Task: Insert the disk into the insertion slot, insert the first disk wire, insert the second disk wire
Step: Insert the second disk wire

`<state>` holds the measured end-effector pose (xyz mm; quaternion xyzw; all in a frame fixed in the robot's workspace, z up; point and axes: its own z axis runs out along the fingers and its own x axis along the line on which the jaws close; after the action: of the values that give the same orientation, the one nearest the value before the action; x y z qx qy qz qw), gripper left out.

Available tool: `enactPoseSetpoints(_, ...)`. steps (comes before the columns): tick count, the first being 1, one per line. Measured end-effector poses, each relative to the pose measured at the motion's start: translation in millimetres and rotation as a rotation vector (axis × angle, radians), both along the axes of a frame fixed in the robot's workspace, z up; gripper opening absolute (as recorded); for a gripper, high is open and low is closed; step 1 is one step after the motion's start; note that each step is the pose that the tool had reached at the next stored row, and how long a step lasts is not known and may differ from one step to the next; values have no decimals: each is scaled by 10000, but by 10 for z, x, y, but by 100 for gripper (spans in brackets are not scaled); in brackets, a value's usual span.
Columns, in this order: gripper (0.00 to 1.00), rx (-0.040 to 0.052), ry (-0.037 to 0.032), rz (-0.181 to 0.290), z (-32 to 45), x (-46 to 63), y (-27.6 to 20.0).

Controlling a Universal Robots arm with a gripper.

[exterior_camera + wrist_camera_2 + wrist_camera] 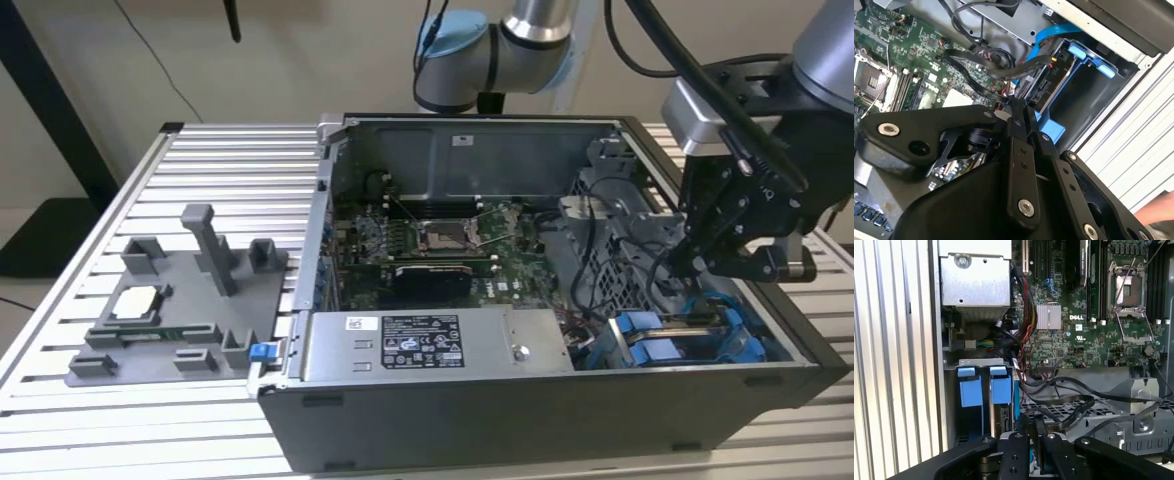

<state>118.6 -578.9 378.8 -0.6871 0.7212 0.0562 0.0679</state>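
The disk (pixel 1050 80) sits in the insertion slot (pixel 681 338), the grey drive cage with blue tabs at the case's front corner on the exterior view's right. Its connector end faces my gripper (pixel 1018 107). The two black fingers are pressed together on the end of a flat black disk wire (pixel 1004 70), right at the disk's edge. In the first wrist view the gripper (pixel 1034 426) stands beside the blue tabs (pixel 974 390), and the disk (pixel 1004 425) shows edge-on. In the exterior view my gripper (pixel 689 268) hangs just above the cage.
The open case (pixel 534 400) holds a green motherboard (pixel 441 250), a silver power-supply box (pixel 427 345) and loose black cables (pixel 1069 390). A grey fixture (pixel 187 300) stands on the slatted table at the exterior view's left.
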Motion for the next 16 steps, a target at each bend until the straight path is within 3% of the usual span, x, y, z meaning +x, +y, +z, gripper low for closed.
enactPoseSetpoints(16, 0, -22, -2, 0, -120, -3, 0)
